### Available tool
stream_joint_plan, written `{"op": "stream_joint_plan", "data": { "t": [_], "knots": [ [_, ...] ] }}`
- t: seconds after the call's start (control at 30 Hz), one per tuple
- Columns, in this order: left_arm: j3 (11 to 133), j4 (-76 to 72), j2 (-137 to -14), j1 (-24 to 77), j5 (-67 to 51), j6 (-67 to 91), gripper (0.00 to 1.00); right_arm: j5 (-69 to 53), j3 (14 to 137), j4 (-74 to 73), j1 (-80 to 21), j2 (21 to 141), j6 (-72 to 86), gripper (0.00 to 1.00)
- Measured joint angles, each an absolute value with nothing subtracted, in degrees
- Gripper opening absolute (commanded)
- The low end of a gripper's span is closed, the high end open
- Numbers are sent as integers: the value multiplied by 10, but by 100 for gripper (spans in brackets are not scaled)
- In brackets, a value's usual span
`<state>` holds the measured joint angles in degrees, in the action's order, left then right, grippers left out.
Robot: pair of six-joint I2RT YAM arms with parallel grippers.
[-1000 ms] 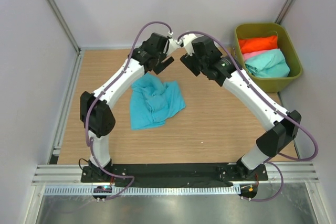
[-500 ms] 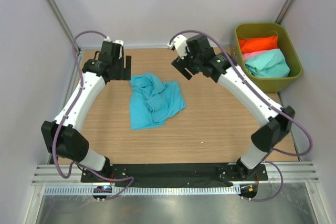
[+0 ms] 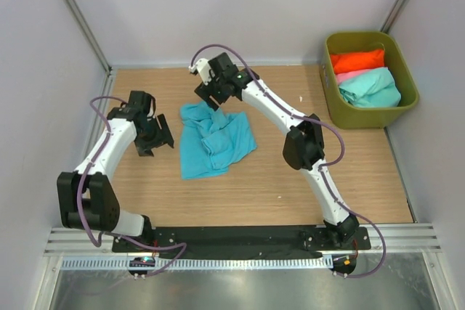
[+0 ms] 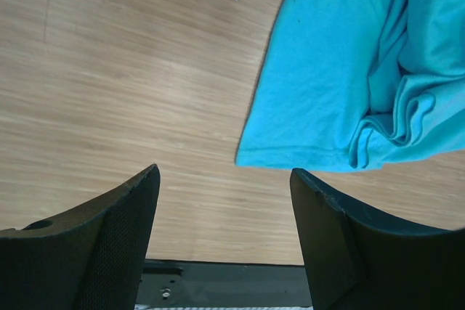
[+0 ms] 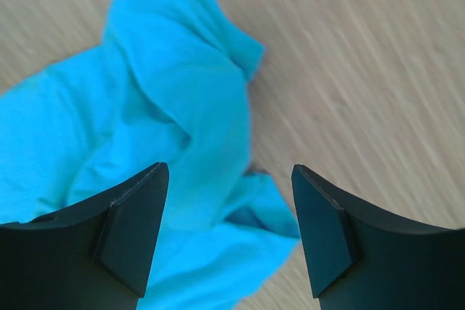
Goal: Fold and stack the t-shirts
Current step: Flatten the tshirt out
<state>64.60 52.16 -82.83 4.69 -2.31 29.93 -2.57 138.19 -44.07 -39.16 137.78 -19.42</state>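
A crumpled turquoise-blue t-shirt lies on the wooden table, left of centre. My left gripper is open and empty, low over the table just left of the shirt; in the left wrist view the shirt's hem lies ahead and to the right. My right gripper is open and empty over the shirt's far edge; in the right wrist view the bunched cloth lies below the jaws. The orange-red, pink and mint-green t-shirts lie in the bin.
An olive-green plastic bin stands at the back right corner. The table is bare wood between shirt and bin. White walls close in the left, back and right sides. The black base rail runs along the near edge.
My left gripper has moved from the back left corner toward me, beside the shirt's left edge. My right gripper has swung left from mid-table to the shirt's far edge.
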Motion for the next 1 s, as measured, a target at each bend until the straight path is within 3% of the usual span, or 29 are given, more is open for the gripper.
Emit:
{"op": "stream_joint_plan", "data": {
  "t": [0.37, 0.7, 1.0],
  "knots": [
    [623, 517, -790, 42, -37, 317, 77, -130, 1430, -364, -424, 1434, -123, 75],
    [544, 526, -768, -66, -84, 347, 73, -163, 1428, -293, -424, 1488, -79, 73],
    [528, 527, -748, -100, -100, 354, 73, -162, 1399, -268, -425, 1509, -74, 69]
  ]
}}
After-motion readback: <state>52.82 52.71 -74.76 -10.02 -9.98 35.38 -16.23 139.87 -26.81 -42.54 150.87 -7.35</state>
